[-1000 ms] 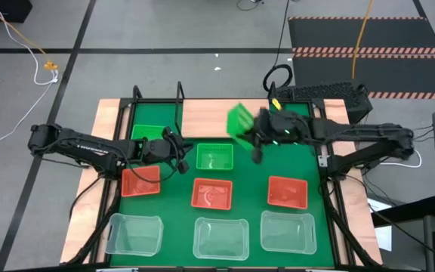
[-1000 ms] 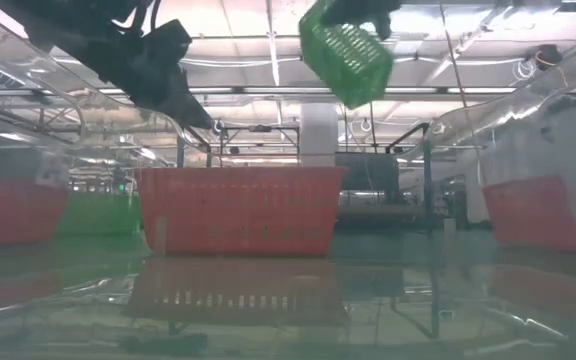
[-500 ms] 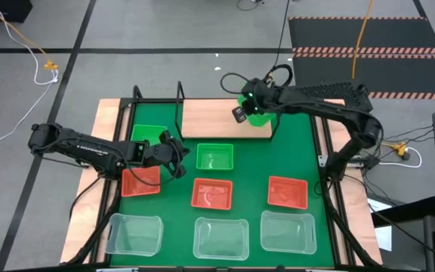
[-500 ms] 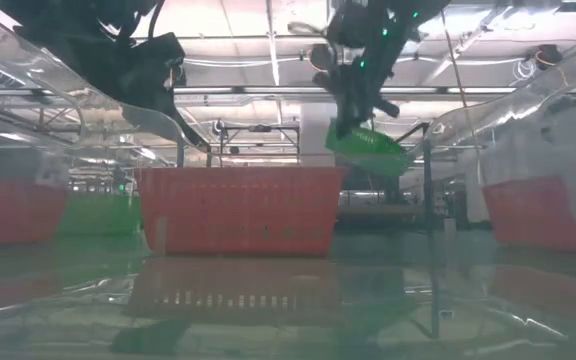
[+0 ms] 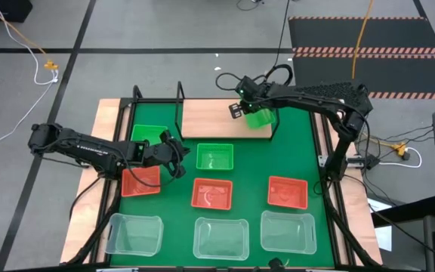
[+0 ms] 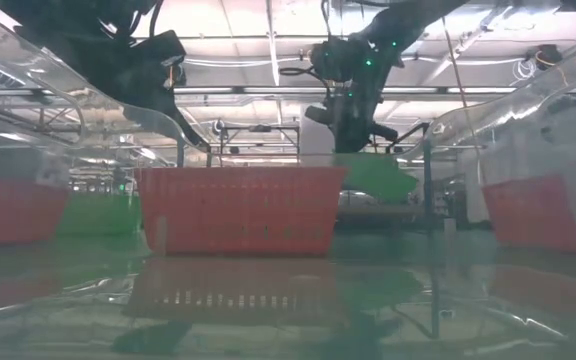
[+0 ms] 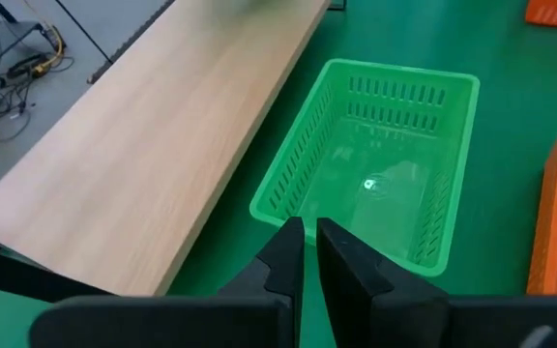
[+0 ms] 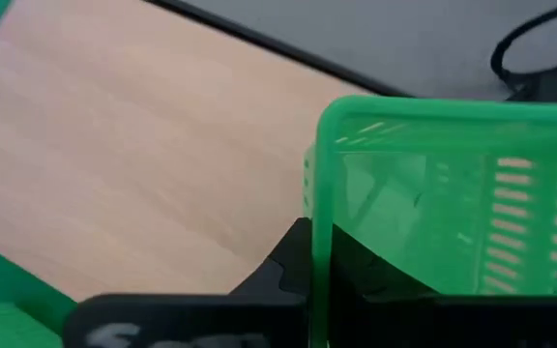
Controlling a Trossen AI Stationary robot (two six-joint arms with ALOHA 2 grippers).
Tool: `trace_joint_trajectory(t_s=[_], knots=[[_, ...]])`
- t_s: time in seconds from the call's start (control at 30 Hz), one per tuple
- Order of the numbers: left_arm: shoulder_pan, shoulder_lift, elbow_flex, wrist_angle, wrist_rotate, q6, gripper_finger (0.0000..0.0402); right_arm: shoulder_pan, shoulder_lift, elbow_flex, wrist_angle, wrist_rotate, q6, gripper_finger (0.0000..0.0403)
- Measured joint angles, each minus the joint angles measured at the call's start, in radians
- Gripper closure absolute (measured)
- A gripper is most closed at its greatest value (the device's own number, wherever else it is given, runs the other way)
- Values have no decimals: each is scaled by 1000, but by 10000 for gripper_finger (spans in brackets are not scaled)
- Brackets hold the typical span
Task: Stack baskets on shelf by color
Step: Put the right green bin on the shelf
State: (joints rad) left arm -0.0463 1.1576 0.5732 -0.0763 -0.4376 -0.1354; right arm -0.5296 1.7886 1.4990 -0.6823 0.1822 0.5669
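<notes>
One green basket [image 5: 260, 118] is hanging over the shelf's [image 5: 210, 117] right end, its wall pinched by the right gripper [image 5: 249, 108]. It seems tilted; levelling before release would help. The left gripper [image 5: 178, 153], fingers pressed together, is waiting beside another green basket [image 5: 215, 157].

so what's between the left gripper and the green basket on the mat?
Nothing. The left wrist view shows the left gripper's fingertips overlapping the near rim of that green basket.
</notes>
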Motion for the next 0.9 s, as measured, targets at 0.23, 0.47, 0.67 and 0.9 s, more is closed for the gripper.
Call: trace_joint_trajectory(t_s=[0.23,0.47,0.67,0.9], knots=[[0,0,0,4,-2,12,364,1,5,0,39,-52,83,399],[0,0,0,-1,-2,6,364,1,4,0,58,-19,32,366],[0,0,0,-3,-2,-9,364,1,4,0,137,3,-13,323],[-2,0,0,-15,-3,-36,364,0,-72,0,232,-266,-679,287]])
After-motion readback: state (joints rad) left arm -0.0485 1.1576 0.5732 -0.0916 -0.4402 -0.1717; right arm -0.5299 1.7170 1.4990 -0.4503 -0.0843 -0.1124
